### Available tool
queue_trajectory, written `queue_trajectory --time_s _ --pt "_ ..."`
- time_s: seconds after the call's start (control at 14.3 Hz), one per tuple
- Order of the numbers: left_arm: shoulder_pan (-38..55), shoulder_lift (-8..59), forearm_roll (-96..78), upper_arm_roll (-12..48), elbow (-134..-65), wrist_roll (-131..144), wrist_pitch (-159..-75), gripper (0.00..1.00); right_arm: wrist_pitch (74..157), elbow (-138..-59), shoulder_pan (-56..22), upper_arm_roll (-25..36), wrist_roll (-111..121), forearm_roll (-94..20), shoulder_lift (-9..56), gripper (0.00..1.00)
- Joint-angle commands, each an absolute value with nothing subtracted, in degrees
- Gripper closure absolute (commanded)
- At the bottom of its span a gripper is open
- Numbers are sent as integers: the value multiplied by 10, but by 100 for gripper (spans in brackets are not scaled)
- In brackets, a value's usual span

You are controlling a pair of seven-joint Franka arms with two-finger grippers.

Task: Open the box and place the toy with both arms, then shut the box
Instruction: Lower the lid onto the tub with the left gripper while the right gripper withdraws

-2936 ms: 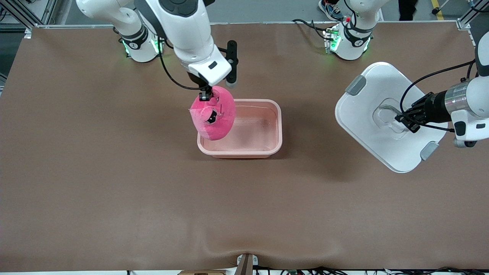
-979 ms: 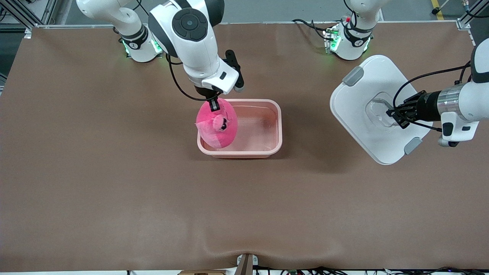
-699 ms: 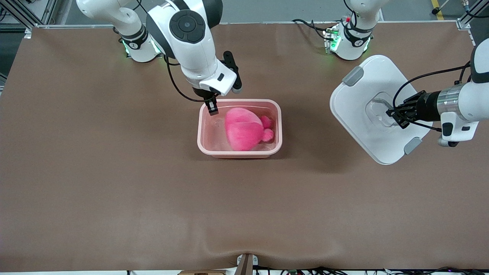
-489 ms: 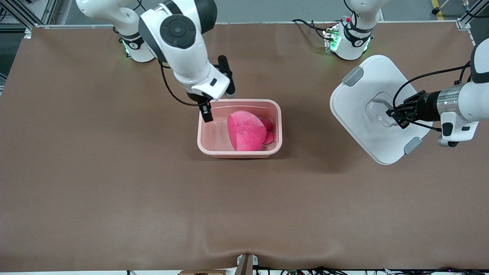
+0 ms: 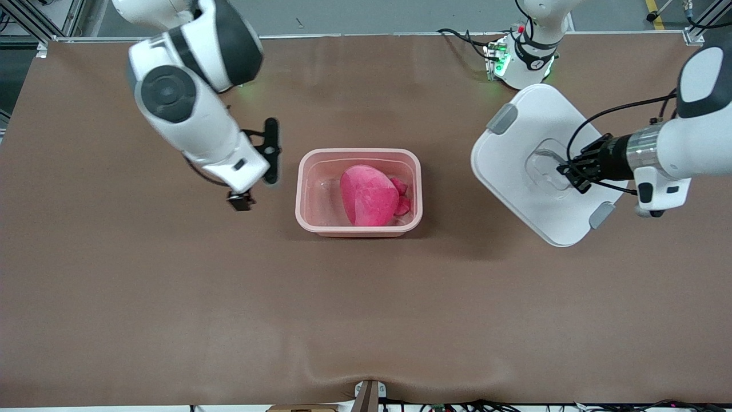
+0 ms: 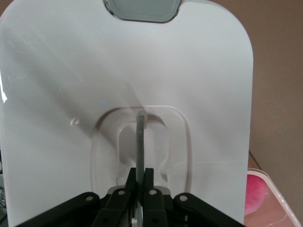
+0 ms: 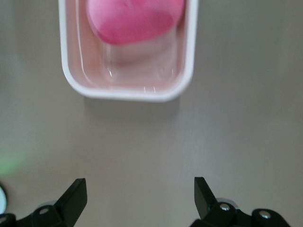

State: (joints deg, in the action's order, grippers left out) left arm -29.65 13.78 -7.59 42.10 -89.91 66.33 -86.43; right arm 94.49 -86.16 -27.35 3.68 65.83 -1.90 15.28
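The pale pink box (image 5: 415,189) stands open at the table's middle, and the bright pink toy (image 5: 369,195) lies inside it; both show in the right wrist view (image 7: 127,92), the toy (image 7: 135,19) only in part. My right gripper (image 5: 240,201) is open and empty over bare table beside the box, toward the right arm's end; its fingertips (image 7: 75,196) are wide apart. My left gripper (image 5: 566,175) is shut on the clear centre handle (image 6: 141,142) of the white lid (image 5: 514,171) and holds the lid tilted in the air toward the left arm's end. A grey clip (image 6: 142,8) shows on the lid's rim.
The brown table (image 5: 366,309) is one flat mat. The arm bases (image 5: 523,57) stand along the edge farthest from the front camera. A second grey clip (image 5: 601,215) sits on the lid's lower rim.
My right gripper let go of the toy, which dropped into the box, then drew away toward the right arm's end. My left gripper carried the lid a little toward the box.
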Motion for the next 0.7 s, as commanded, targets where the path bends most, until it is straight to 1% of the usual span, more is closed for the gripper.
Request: queue_trajectory --time_s 0.0,0.21,0.42,0.63 --pt "-266 131 -87 422 -900 727 -887 100 914 -865 -227 26 641 -31 127 0" --pt "-225 134 -98 422 -903 831 -939 100 903 -868 -185 25 593 -33 94 0" --pt "-182 145 -98 422 -904 924 -994 100 853 -865 -171 25 492 -32 79 0" --pt "-114 167 -91 421 -904 1050 -1074 100 847 -868 -153 24 392 -26 48 0"
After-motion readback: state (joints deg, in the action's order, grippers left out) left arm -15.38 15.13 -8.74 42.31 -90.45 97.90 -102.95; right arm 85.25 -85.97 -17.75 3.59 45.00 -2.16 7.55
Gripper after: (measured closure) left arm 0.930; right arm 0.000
